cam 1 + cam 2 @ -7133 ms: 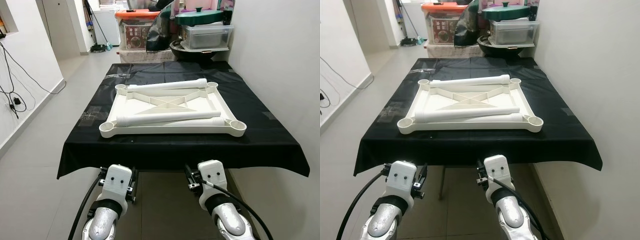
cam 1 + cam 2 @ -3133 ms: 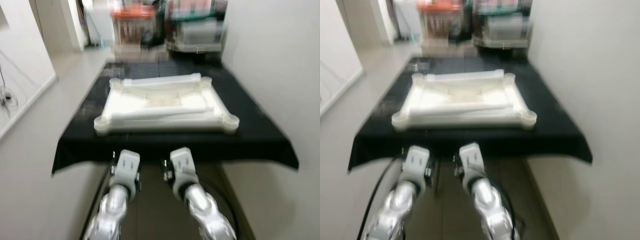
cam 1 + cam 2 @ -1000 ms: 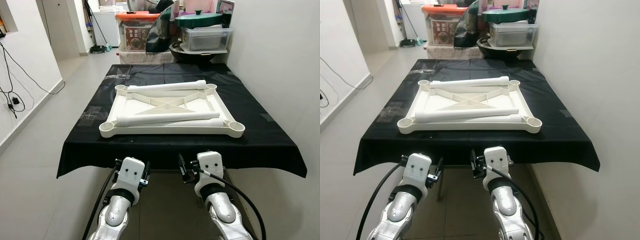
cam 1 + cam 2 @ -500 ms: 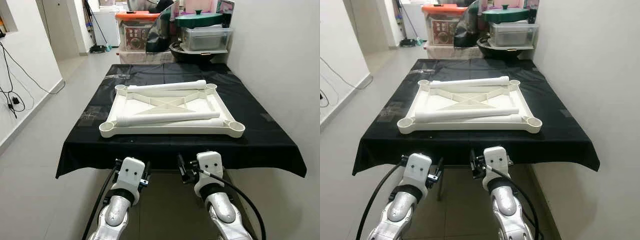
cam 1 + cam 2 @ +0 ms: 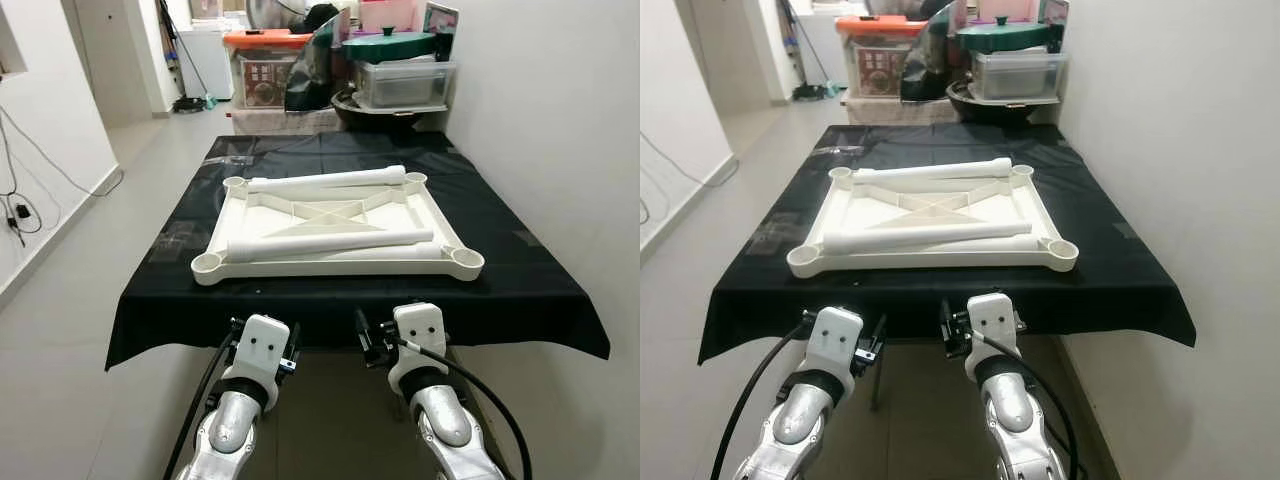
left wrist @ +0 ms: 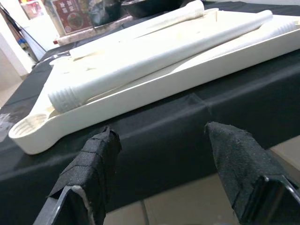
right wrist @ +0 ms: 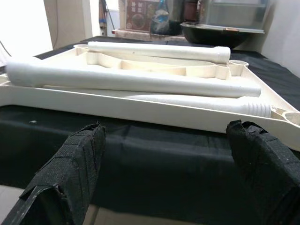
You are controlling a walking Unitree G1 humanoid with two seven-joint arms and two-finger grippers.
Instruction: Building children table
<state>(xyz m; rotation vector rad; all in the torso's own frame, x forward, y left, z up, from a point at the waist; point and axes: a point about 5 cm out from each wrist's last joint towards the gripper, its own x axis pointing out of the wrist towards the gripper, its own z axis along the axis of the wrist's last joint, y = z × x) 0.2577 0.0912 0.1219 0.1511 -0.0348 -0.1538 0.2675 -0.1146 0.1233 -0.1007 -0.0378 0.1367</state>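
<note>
Black-clothed table [image 5: 520,270] bears an upturned tabletop [image 5: 232,222] cradling white legs [image 5: 330,241].

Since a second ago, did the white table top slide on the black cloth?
No. The white table top sits the same way on the black cloth, near corners just inside the front edge. The whole picture shifted, so the camera moved.

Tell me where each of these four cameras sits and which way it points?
Left eye view: on the head, looking forward and down at the white tabletop on the black cloth; both silver arms show below.
Right eye view: beside it, same scene, shifted slightly sideways.
Left wrist view: on the left arm, looking along the open left claw at the tabletop's near edge.
Right wrist view: likewise along the open right claw.
Both wrist views share the white legs lying in the tabletop.
</note>
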